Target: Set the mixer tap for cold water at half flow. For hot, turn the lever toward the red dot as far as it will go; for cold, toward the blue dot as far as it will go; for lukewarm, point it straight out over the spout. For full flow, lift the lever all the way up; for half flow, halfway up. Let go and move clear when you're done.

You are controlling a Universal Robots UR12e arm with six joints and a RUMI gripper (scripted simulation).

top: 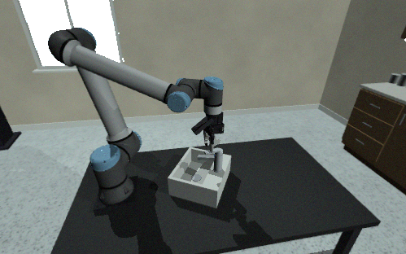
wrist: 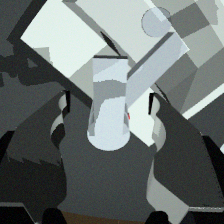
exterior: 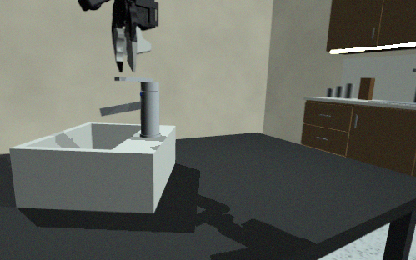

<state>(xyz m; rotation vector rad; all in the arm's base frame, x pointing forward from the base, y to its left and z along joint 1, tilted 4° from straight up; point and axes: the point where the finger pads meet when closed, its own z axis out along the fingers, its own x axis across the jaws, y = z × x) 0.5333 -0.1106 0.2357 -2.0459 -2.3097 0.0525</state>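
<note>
Above the tap lever, jaws pointing down.

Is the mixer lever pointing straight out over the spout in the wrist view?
No, the lever is swung to one side, at an angle to the spout.

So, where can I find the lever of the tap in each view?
Top: near the middle, just below the gripper, at the top of the tap.
Exterior: left of centre, above the spout.
Wrist: the lever is at the centre, between the fingers.
Shared landmark: the white basin.
</note>
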